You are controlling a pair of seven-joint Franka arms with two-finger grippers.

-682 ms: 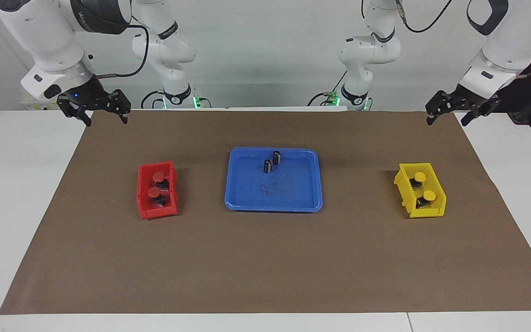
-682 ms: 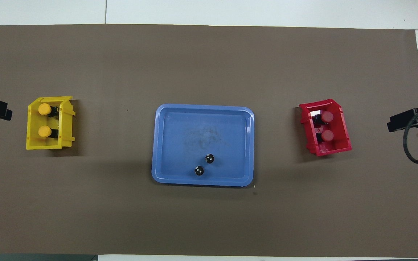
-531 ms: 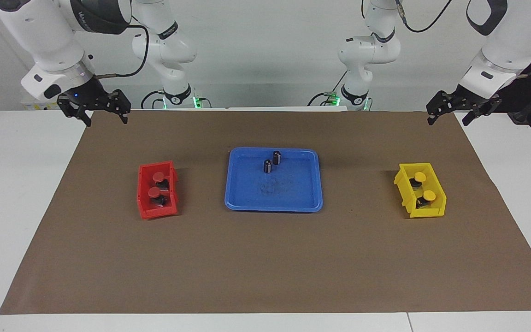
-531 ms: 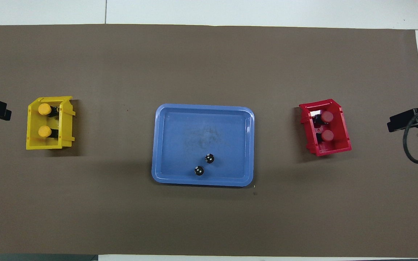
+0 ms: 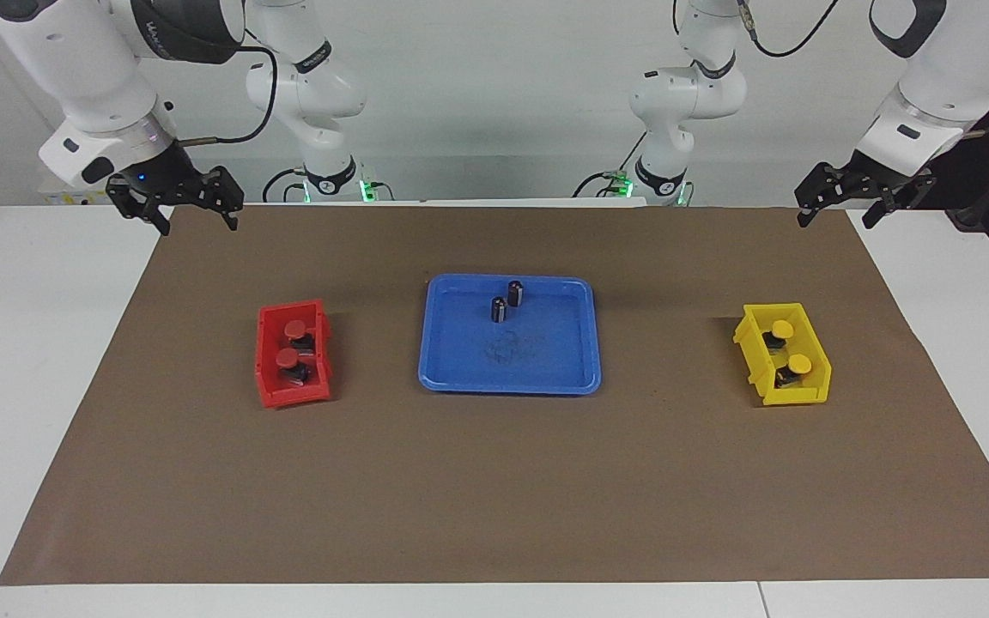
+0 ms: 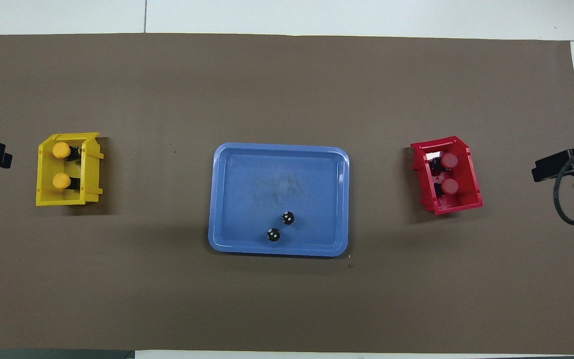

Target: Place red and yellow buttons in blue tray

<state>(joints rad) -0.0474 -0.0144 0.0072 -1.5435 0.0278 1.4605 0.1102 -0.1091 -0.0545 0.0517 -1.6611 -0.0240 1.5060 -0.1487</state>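
The blue tray (image 5: 509,378) lay in the middle of the brown mat (image 5: 494,489). Two small dark cylinders (image 5: 506,301) stood upright in it, close together, in the part nearer the robots.

The two red buttons (image 5: 292,342) sat in the red bin (image 5: 268,360), toward the right arm's end of the table, one nearer the robots than the other. The two yellow buttons (image 5: 789,346) sat the same way in the yellow bin (image 5: 752,356), toward the left arm's end. Both bins were well apart from the tray, with bare mat between.

The right gripper (image 5: 195,216) hung in the air over the middle of the mat's end on its own side, its fingers spread apart and holding nothing. The left gripper (image 5: 836,211) hung over the matching place at the other end, fingers also spread and empty. Neither touched a bin or the tray
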